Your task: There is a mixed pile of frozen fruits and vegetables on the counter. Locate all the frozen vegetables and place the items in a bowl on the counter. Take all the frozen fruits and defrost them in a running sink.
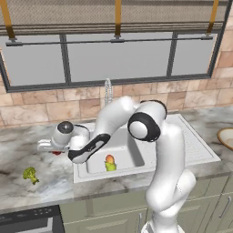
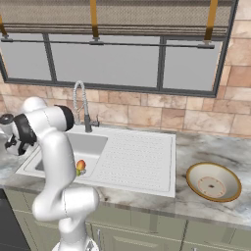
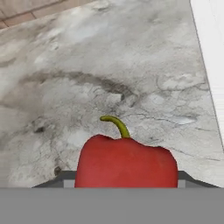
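Claw [image 3: 127,186] pinching a glossy red bell pepper with a curled green stem [image 3: 126,162], low in the hand frame over grey veined marble counter [image 3: 109,65]. Two round fruits [image 1: 109,163] already lie in the white sink basin [image 1: 129,154]. Green broccoli floret [image 1: 30,174] waits lower left; tan brown-rimmed bowl [image 2: 213,182] holds no vegetables.

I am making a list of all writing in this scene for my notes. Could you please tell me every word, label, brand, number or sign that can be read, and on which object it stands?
None: no readable text, number or sign appears in any view.
The red pepper, the broccoli, the two fruits in the sink, the bowl and the faucet are all unmarked.
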